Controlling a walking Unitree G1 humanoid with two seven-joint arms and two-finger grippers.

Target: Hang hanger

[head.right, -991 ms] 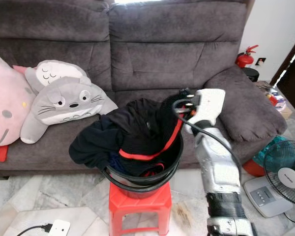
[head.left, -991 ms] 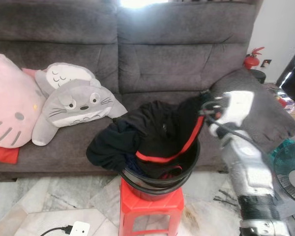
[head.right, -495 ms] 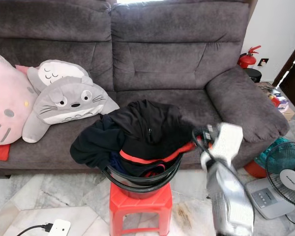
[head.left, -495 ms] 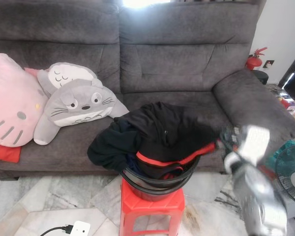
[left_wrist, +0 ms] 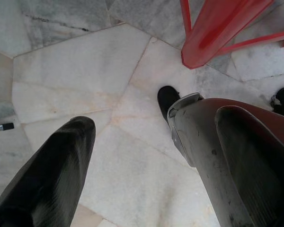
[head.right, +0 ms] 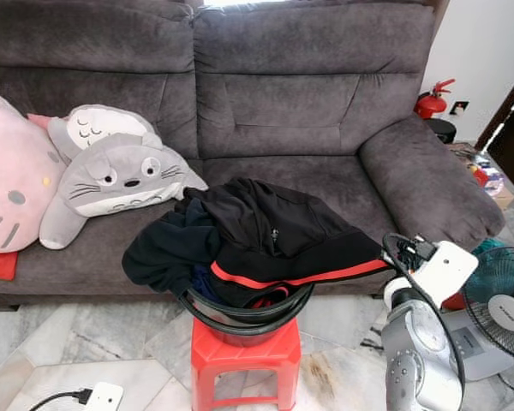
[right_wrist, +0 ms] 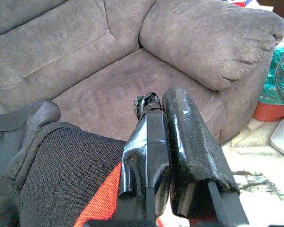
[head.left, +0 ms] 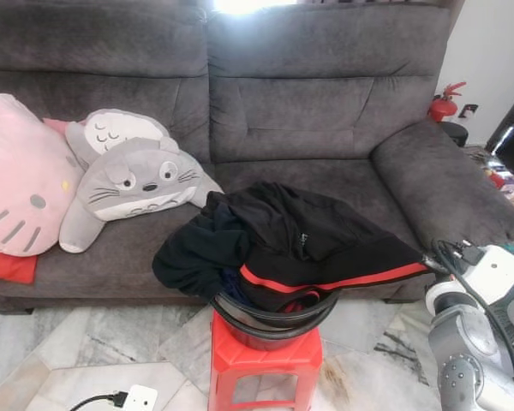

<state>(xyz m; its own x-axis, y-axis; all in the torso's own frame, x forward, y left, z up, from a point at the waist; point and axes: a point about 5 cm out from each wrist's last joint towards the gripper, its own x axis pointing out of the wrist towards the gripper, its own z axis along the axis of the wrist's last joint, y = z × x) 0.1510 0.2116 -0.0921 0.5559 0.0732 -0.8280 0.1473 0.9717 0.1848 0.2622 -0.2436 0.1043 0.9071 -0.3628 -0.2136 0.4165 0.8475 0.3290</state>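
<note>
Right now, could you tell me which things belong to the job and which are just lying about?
In the job: black garment with a red stripe, held in the right gripper's shut jaws; black plastic bucket; red plastic stool.
Lying about: grey plush toy; pink cat cushion; red fire extinguisher; idle left gripper.

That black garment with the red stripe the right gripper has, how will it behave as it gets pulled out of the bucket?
Probably floppy: the black garment drapes and stretches toward the right gripper, shut on its edge. Likely light, but it may drag the other clothes heaped alongside, and could tip the bucket on its small red stool.
</note>
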